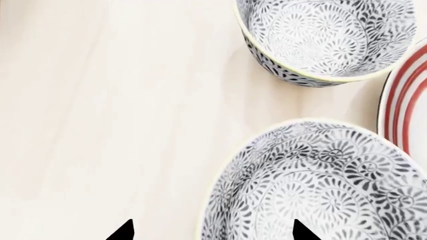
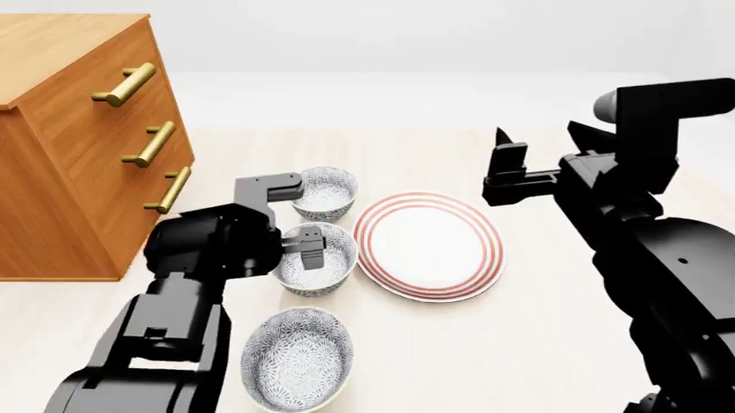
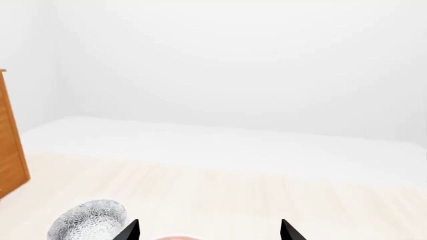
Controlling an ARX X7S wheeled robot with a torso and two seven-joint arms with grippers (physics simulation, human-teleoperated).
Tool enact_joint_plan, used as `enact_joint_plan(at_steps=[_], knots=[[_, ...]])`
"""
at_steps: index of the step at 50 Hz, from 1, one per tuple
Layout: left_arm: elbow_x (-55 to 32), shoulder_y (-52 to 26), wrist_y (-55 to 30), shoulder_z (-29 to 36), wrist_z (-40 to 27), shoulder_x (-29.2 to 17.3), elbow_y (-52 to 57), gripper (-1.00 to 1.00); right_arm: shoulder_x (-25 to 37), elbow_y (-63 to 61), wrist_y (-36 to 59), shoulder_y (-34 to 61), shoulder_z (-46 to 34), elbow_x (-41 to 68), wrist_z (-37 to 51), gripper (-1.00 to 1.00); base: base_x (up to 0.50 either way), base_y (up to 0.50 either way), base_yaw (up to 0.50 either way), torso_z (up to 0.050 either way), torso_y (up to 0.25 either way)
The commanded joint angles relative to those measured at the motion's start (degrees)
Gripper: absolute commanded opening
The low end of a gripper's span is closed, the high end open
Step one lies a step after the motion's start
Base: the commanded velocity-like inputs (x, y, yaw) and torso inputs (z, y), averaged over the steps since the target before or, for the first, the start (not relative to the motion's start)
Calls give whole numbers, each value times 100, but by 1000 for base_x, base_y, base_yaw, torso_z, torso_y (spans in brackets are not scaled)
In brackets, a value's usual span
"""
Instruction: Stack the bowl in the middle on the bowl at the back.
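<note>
The left gripper [image 2: 308,249], fingers spread, straddles the left rim of the bowl in the middle [image 2: 325,268], at centre-left; the bowl at the back [image 2: 326,191] sits just above.

Three bowls [image 2: 319,193] [image 2: 315,258] [image 2: 294,359], one plate [image 2: 429,245], one dresser [image 2: 76,138].

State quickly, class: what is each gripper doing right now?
Left gripper: open, jaws straddling the rim of the middle bowl.
Right gripper: open, holding nothing.
</note>
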Motion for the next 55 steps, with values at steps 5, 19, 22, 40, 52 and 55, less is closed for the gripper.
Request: enact_joint_plan(at_steps=[5,19,22,40,52,55], knots=[[-116,-540,1254,251,132,76,-1953,100,53,22,24,-20,4,11,50,100,0,0,0,0,0],[164,-430,1394,-68,10,39,-1963,-100,57,28,35,-16,-22,37,92,100,0,0,0,0,0],[233,-432,1497,-119,-6,33,-1961,-100,57,29,33,-13,-24,40,97,100,0,0,0,0,0],[475,-558,1695,-357,1,-115,-1847,-100,52,40,4,1,-37,62,99,100,0,0,0,0,0],[169,115,448,-477,-258,-373,233,-100,46,-14,38,6,-31,87,113,100,0,0,0,0,0],[54,307,36,-533,-334,-443,828,-100,44,-46,65,17,-31,101,128,100,0,0,0,0,0]])
